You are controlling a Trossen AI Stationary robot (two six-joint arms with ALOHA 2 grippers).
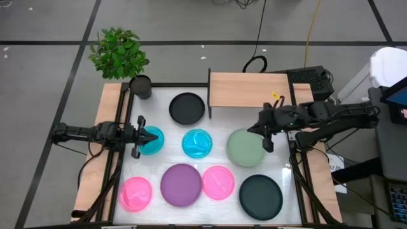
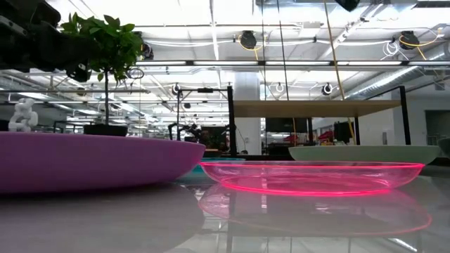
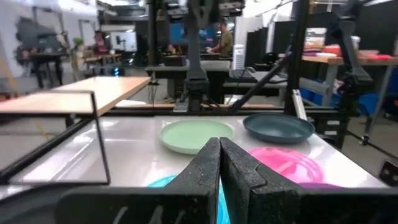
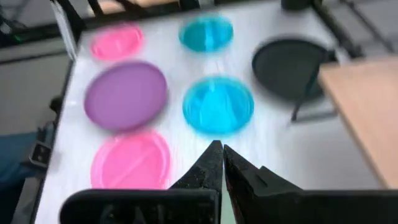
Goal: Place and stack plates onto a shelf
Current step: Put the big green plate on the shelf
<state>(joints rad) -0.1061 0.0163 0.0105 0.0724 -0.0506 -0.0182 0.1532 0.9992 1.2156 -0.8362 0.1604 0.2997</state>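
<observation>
Several round plates lie flat on the white table: black (image 1: 187,108), two cyan (image 1: 197,143) (image 1: 156,145), sage green (image 1: 247,149), purple (image 1: 181,184), two pink (image 1: 218,182) (image 1: 135,193) and dark teal (image 1: 261,196). The light-wood shelf (image 1: 248,89) stands at the far edge with nothing on it. My left gripper (image 1: 154,135) is shut and held level over the left cyan plate, at the table's left edge. My right gripper (image 1: 254,130) is shut and hangs high over the sage green plate's far rim. It tilts down toward the middle cyan plate (image 4: 217,104).
A small dark pot (image 1: 140,86) with a leafy plant (image 1: 119,52) stands at the far left corner. Light-wood strips (image 1: 95,152) run along both table sides. The shelf's thin black leg (image 3: 99,137) rises from the table next to the black plate.
</observation>
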